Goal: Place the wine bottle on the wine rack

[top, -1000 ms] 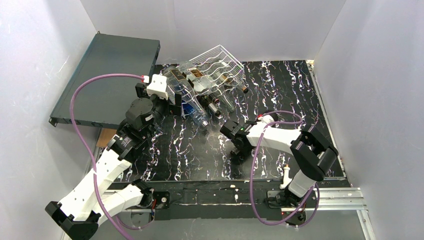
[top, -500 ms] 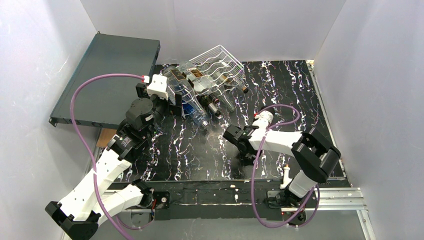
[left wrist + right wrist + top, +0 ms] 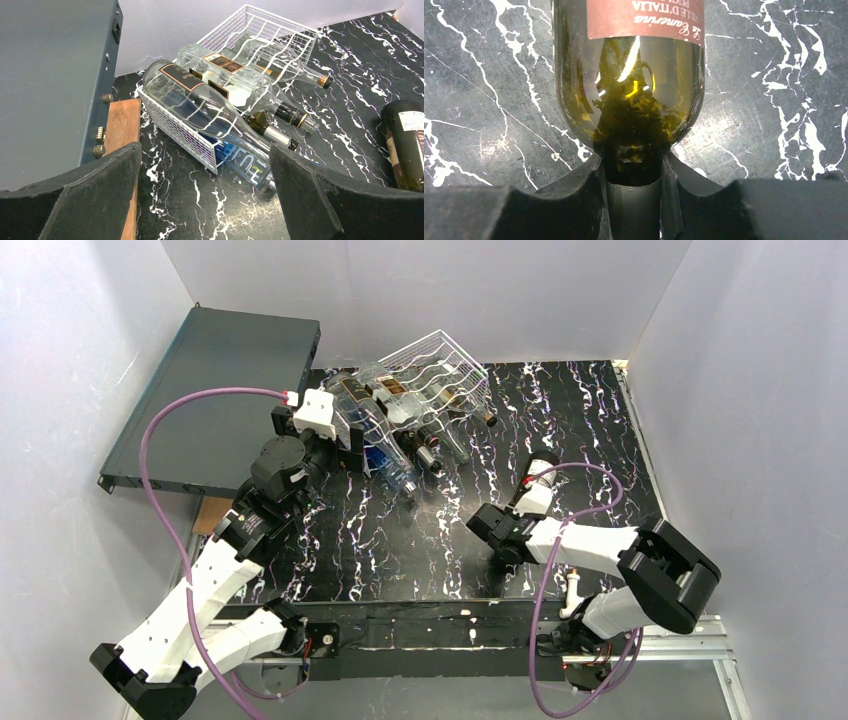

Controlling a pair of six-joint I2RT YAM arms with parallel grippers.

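Between the right fingers (image 3: 574,195), pinched on its neck, lies the dark green glass wine bottle with a red label (image 3: 629,100), body stretching beyond their tips on the black marbled bench (image 3: 484,75); such a hold wants a firm pinch and a slow lift. Well beyond, the tilted white wire-grid wine rack (image 3: 260,30), crowded with clear glass bottles (image 3: 200,105), faces the spread left fingers (image 3: 85,195). Since a second ago, the right fingers have drawn farther from that rack.

— Black bench (image 3: 580,410), white-veined. On it?
— Tilted white wire wine rack (image 3: 440,365) toward the far left, holding clear bottles (image 3: 200,100); blue-lettered bottle (image 3: 245,160) at its foot; wooden block (image 3: 122,125) beside; green wine bottle (image 3: 629,100) lying well apart.
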